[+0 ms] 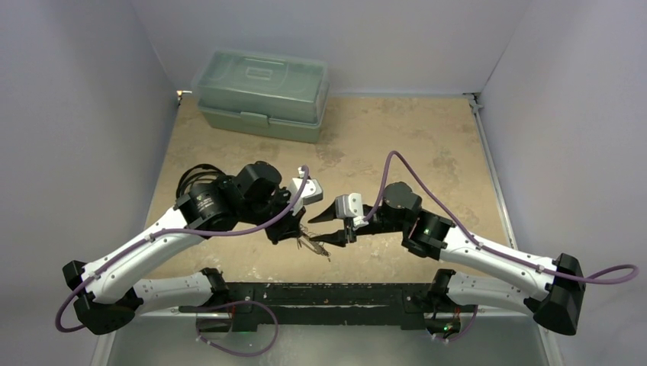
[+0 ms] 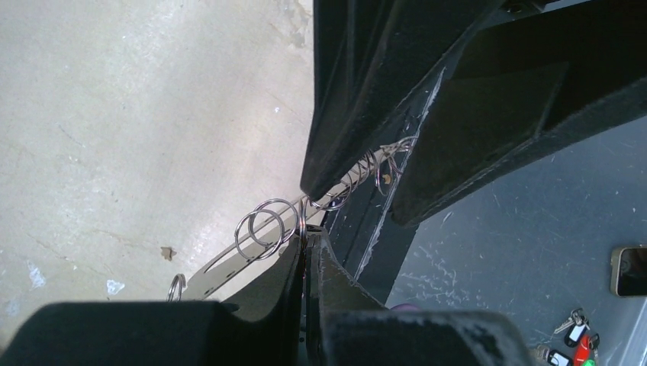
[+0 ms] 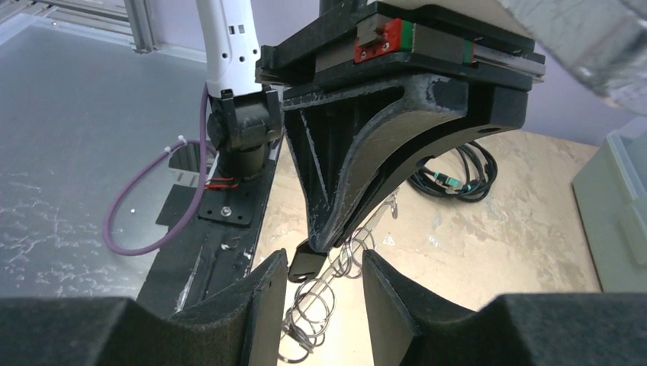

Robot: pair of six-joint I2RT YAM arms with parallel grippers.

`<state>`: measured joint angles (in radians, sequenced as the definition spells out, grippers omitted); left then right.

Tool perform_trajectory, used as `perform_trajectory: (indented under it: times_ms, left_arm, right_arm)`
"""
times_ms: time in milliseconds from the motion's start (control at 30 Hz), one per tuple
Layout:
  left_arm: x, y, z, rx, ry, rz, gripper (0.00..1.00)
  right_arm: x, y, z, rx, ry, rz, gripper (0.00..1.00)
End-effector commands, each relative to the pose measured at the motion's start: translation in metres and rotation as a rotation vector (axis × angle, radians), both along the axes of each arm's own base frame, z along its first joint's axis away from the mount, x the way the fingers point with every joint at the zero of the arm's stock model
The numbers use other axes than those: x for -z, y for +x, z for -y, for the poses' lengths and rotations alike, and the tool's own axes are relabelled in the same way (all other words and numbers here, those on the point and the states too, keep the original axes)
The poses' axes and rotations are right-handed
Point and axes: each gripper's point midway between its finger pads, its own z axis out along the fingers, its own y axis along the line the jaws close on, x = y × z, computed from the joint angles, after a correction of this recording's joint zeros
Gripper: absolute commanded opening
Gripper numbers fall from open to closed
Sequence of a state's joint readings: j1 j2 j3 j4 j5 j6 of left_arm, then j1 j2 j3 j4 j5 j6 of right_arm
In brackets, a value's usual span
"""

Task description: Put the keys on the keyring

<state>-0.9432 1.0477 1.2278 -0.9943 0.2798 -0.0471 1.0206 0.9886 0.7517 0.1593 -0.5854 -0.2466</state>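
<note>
The keyring [image 2: 229, 263] hangs well above the table [image 1: 397, 152], near its near edge at the centre, between the two grippers. Its small metal rings [image 2: 267, 225] cluster along the pale loop. The left gripper [image 2: 305, 240] has its fingers pressed together, pinching the keyring. The right gripper [image 3: 324, 263] faces it from the right with its fingers spread on either side of the dangling rings; whether they touch cannot be told. A few small keys [image 2: 576, 335] with dark and red heads lie on the grey surface beyond the table's near edge. A pale green box [image 1: 263, 91] stands at far left.
</note>
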Motion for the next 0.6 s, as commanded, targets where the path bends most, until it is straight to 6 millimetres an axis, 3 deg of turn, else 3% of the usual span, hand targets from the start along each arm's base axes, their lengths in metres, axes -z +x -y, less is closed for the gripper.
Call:
perform_trajectory:
  times_ms: [0, 367, 567]
  left_arm:
    - [-0.016, -0.004, 0.014, 0.064, -0.082, 0.027, 0.00]
    - [-0.019, -0.007, 0.021, 0.100, -0.110, 0.036, 0.00]
    - [-0.019, -0.010, 0.021, 0.111, -0.112, 0.036, 0.00]
  right_arm:
    - [-0.028, 0.003, -0.004, 0.013, 0.087, 0.042, 0.43]
    - [-0.016, 0.005, -0.010, 0.001, 0.047, 0.025, 0.36]
    - [-0.013, 0.005, -0.011, -0.007, 0.036, 0.023, 0.27]
